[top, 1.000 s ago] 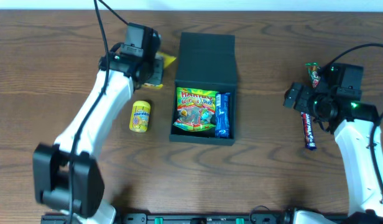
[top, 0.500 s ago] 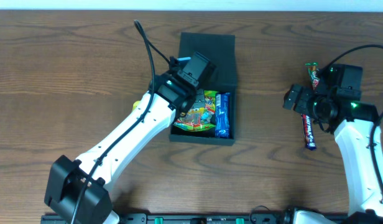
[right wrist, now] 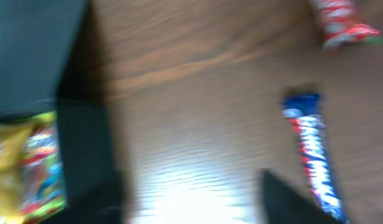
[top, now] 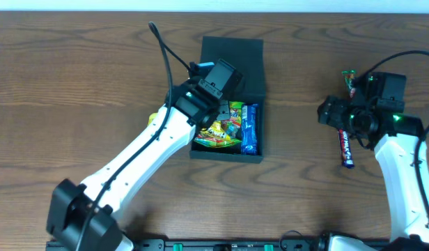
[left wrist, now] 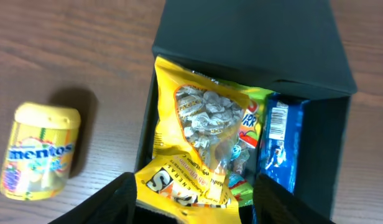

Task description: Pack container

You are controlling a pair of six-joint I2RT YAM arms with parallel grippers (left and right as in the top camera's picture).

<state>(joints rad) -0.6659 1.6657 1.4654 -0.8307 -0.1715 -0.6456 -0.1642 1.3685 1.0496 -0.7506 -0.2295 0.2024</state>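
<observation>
The container (top: 232, 56), a dark box lying open mid-table, has a yellow packet (left wrist: 198, 124) lying in it below the open fingers of the left gripper (left wrist: 193, 198), which has already let go, while the right gripper (right wrist: 191, 199), jaws apart and empty, hovers near a blue bar (right wrist: 313, 155).

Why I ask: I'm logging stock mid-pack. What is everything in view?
container: 1, dark teal-black, table centre, lid open
yellow snack bag: 1, yellow, inside container's left half
gummy bag: 1, green multicoloured, inside container
blue packet: 1, blue, inside container, right side
Mentos tub: 1, yellow, table, left of container
chocolate bar: 1, blue-red-white, table right
wrapped candy: 1, red-green, beyond the bar
table: 1, brown wood
left gripper: 1, black, open, empty, above yellow snack bag
right gripper: 1, black, open, empty, near chocolate bar
</observation>
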